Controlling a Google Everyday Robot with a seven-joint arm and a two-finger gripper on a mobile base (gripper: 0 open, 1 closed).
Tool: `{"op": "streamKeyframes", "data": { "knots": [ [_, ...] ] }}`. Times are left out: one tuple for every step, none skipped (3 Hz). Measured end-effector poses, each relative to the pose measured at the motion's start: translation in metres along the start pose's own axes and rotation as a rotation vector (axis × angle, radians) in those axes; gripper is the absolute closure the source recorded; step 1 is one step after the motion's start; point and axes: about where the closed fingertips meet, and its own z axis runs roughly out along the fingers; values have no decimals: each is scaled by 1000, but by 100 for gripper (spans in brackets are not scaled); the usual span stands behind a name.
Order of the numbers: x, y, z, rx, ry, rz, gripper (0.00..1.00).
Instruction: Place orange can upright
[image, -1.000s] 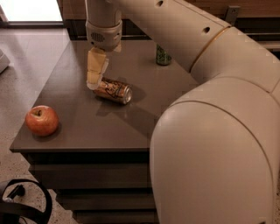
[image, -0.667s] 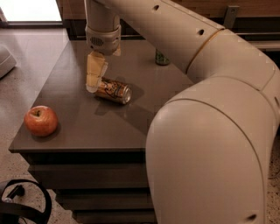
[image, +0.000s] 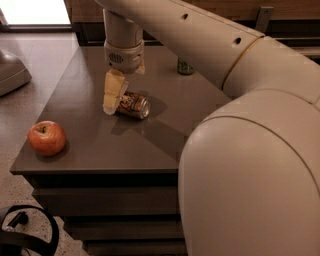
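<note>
Down since a second ago: end effector (image: 114, 96) has dropped from above the orange can (image: 134, 105) to the can's left end, and its pale tip now overlaps that end in my view. Orange can hasn't shifted, same spot and same orientation. Apple (image: 46, 138) hasn't moved either.

What I see now:
- Orange can lies on its side on the grey surface (image: 95, 145), roughly mid-surface, long axis running left to right, right end swung slightly toward me. Silver end shows on the right. Not upright.
- End effector hangs straight down from the wrist (image: 123, 50), tip low, close to the surface. I can't tell if it touches the can or only sits in front of it, but it's open and not holding anything.
- Arm (image: 200, 35) comes in from the right and crosses over the back of the surface. Its big pale elbow housing (image: 250, 190) fills the near right of my view and hides that part of the surface.
- Apple sits near the front left corner, well apart from the orange can.
- Green can (image: 185, 66) stands at the back, partly hidden by the arm, well apart from the orange can.
- Arm shadow falls on the surface just beside the orange can, on the near right.
- Black loop (image: 30, 235) on the floor at bottom left.
</note>
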Motion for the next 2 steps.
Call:
{"op": "streamKeyframes", "data": {
  "knots": [
    [5, 4, 2, 10, 26, 29, 0],
    [-2, 7, 7, 22, 55, 41, 0]
  ]
}}
